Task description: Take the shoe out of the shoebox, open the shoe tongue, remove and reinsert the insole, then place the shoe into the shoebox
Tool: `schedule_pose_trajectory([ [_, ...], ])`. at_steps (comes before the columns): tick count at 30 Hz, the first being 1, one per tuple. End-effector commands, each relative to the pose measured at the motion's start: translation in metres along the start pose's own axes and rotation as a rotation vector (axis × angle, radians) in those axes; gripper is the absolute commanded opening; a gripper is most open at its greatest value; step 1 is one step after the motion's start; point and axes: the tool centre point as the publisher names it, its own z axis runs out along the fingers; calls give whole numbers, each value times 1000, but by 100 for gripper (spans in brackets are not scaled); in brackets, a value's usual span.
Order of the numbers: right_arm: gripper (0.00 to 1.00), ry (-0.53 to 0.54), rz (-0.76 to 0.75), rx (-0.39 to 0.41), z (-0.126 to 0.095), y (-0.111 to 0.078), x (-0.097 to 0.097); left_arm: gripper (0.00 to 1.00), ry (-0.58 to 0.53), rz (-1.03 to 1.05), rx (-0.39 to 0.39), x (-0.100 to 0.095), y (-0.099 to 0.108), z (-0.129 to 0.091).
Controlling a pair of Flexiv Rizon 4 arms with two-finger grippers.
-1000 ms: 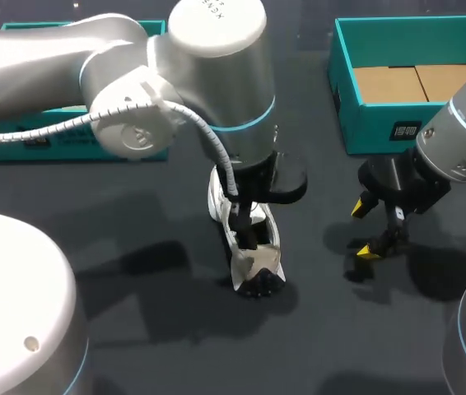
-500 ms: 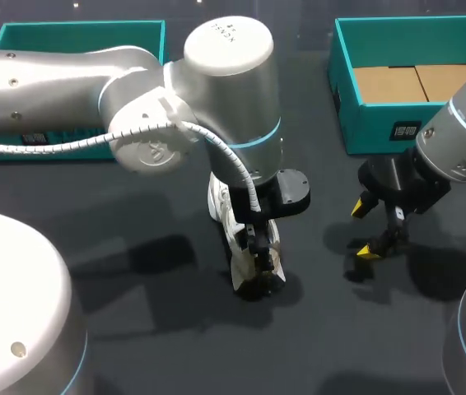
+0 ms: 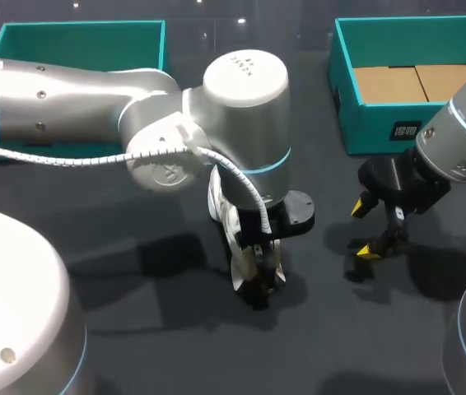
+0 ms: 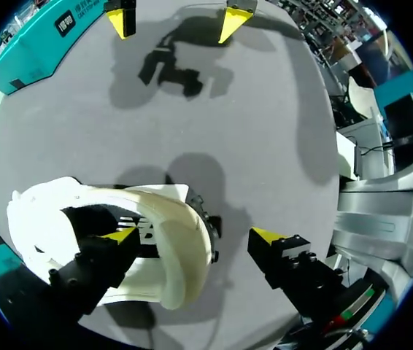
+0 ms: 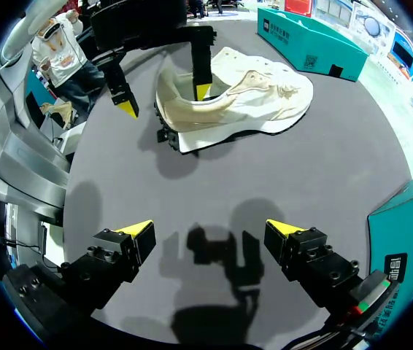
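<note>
Our left pincer (image 4: pixel 193 235) stands spread astride the heel of the shoe (image 3: pixel 238 265), which lies at the head view's centre, and we risk pinching heel wall instead of insole.

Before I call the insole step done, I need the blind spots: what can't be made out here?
Insole: left wrist view, the heel collar of the shoe and a finger of the left gripper hide the inside; present or not, cannot tell.
Shoe's middle: head view, covered by the left arm.
Shoe's inside: right wrist view, seen side-on, hidden by its upper.
</note>
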Motion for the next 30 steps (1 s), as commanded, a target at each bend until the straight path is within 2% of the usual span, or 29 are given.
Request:
schedule_pose_trajectory([
  [1,100,-4,0,2,0,0,2,93,-15,-5,-13,4,-1,12],
  [7,100,-4,0,2,0,0,2,76,-19,-5,-13,2,2,18],
  [11,100,-4,0,2,0,0,2,52,-25,-8,-15,1,2,21],
  [12,100,-4,0,2,0,0,2,45,-26,-9,-16,1,1,22],
  [14,100,-4,0,2,0,0,2,0,-29,-11,-21,0,1,24],
  [21,100,-4,0,2,0,0,2,0,-24,-15,-22,-3,2,22],
  [30,100,-4,0,2,0,0,2,0,-15,3,16,-9,10,-4],
])
